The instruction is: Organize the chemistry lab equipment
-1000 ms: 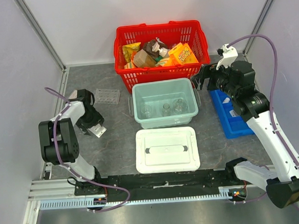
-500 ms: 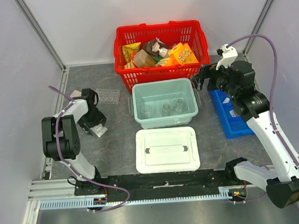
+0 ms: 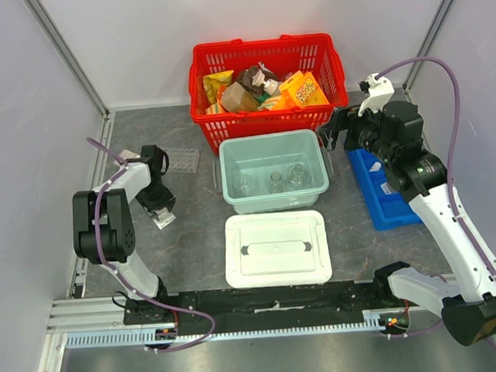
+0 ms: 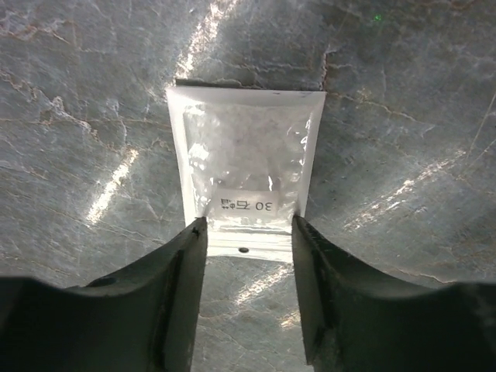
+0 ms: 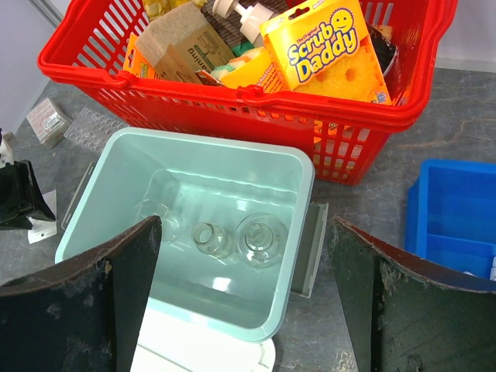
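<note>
A flat clear packet with a printed label lies on the grey table. My left gripper is down over its near end, jaws partly closed, one fingertip at each side edge; the packet still rests flat. Three clear glass flasks stand inside the open teal bin. My right gripper hangs wide open above that bin's right end with nothing between its fingers. A clear multi-well plate lies left of the bin. Tiny white items sit in the blue tray.
A red basket of snack packs and a sponge stands behind the bin. The bin's white lid lies in front of it. A small box sits by the left wall.
My left gripper has narrowed its jaws around the packet's end. The right arm has stayed put.
</note>
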Tool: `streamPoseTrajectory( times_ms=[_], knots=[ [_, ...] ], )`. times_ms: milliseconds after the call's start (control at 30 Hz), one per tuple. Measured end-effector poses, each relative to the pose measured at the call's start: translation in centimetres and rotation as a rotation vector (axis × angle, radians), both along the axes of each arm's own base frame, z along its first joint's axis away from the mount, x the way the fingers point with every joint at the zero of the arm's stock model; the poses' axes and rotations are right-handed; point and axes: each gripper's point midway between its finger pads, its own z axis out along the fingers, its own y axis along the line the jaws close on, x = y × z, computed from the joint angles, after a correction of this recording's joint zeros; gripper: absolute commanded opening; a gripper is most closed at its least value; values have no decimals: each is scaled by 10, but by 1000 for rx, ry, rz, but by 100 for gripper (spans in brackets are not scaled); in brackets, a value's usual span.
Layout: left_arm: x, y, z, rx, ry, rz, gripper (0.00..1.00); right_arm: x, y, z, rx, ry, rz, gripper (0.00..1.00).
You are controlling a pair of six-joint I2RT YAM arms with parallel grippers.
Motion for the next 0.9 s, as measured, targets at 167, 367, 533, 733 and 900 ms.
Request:
streamPoseTrajectory(
  times_ms=[167, 367, 533, 733, 900],
  knots=[
    [-3, 2, -1, 12, 7, -1, 42, 0, 0, 0, 0, 0, 0, 94],
    [-12, 3, -1, 15, 15, -23, 50, 0, 1, 0, 8, 4, 2, 93],
    [-16, 4, 3, 19, 6, -54, 69, -1, 3, 0, 24, 11, 1, 93],
    [-11, 3, 14, 14, -39, -102, 76, -1, 3, 0, 30, 13, 3, 93],
    [-9, 3, 18, 13, -57, -148, 77, -1, 4, 0, 30, 14, 4, 93]
  ],
)
